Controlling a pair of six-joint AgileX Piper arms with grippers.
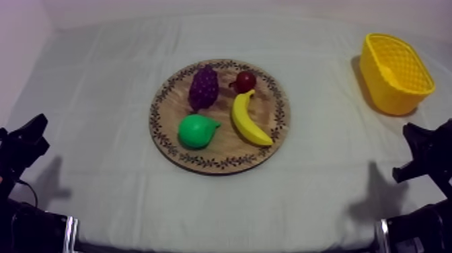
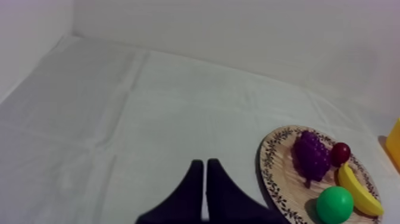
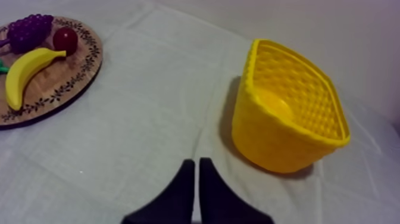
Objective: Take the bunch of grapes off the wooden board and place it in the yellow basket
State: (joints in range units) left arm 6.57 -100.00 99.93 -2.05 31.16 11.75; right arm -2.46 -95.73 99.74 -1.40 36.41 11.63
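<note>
Ahead-right of the left gripper (image 2: 205, 161), the bunch of grapes (image 2: 312, 156) lies on the wooden board (image 2: 284, 170), next to the small red fruit (image 2: 340, 153). Ahead-right of the right gripper (image 3: 197, 159), the yellow basket (image 3: 268, 140) stands on the worktop (image 3: 149, 119). Each gripper has its fingers pressed together, gripping nothing.

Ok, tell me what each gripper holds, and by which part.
Nothing: left gripper and right gripper are shut empty; the bunch of grapes lies on the wooden board.
</note>
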